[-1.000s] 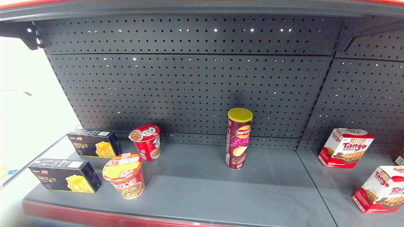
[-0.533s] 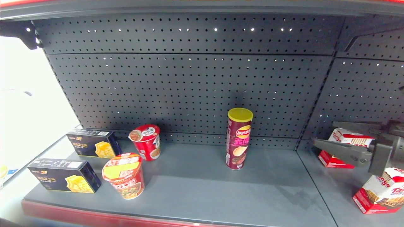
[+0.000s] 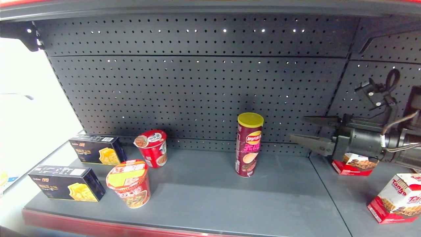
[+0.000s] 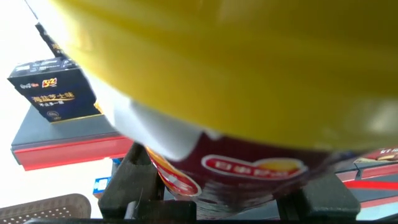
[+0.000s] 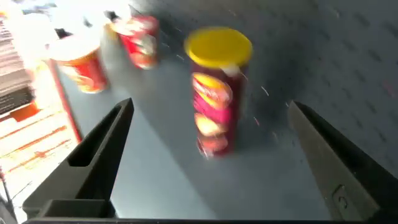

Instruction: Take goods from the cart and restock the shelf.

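Restocking looks partway done: from the head camera, the right gripper [image 3: 297, 128] hangs with fingers spread just to the right of the chip can [image 3: 249, 144], which stands upright on the shelf [image 3: 204, 197], and does not touch it. Left wrist view has the left gripper [image 4: 230, 202] clamped around a second chip can [image 4: 249, 168], yellow lid towards the lens, short of the shelf's red front edge. Right wrist view frames the standing can between wide-set jaws, so the next move probably calls for moving the right gripper in to close on it.
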You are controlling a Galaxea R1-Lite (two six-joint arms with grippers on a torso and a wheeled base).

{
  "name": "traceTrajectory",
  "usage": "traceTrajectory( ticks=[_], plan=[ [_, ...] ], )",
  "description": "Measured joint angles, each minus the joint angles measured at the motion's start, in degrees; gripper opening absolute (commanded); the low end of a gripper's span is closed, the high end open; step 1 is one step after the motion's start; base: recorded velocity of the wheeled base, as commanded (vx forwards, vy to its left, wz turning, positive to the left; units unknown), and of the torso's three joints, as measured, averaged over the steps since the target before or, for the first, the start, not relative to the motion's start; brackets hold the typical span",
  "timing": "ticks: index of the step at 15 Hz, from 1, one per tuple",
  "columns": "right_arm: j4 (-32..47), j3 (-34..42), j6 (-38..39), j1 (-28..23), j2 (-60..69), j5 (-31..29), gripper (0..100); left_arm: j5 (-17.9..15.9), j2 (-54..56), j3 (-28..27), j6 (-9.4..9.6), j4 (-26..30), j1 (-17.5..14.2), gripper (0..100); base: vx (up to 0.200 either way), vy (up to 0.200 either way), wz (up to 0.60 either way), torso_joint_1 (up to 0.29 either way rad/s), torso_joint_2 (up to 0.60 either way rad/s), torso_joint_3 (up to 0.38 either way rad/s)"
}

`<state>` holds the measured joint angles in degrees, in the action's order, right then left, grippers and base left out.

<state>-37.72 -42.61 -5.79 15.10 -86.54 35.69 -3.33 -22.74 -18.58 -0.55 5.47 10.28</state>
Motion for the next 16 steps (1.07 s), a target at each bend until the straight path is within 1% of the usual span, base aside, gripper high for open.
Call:
traceTrajectory(
  ticks=[1,3,8,10,12,16],
  plan=[
    [-3.3,0.0,-0.2,-0.6,-2.5,1.9,100,0.0,-0.1,-0.3,-0.02,0.0,0.0,0,0.0,0.0,0.0,0.0,0.0,0.0],
    [-6.5,0.0,-0.4,-1.2,-6.9,3.5,100,0.0,-0.1,-0.4,-0.02,0.0,0.0,0,0.0,0.0,0.0,0.0,0.0,0.0],
    [-6.9,-0.2,-0.5,-0.7,-11.9,5.7,100,0.0,-0.1,0.1,-0.02,0.0,0.0,0,0.0,0.0,0.0,0.0,0.0,0.0],
    [-7.4,-0.3,-1.0,-0.8,-13.5,7.7,100,0.0,-0.1,-0.5,-0.02,0.0,0.0,0,0.0,0.0,0.0,0.0,0.0,0.0],
    [-9.5,-0.3,-1.4,-1.2,-15.5,11.0,100,0.0,-0.1,-1.3,-0.05,0.0,0.0,0,0.0,0.0,0.0,0.0,0.0,0.0],
    [-11.5,-2.6,-1.4,-1.1,-19.8,12.4,100,0.2,-0.2,-2.3,-0.05,0.1,0.0,0,0.0,0.0,0.0,0.0,0.0,0.0]
  ],
)
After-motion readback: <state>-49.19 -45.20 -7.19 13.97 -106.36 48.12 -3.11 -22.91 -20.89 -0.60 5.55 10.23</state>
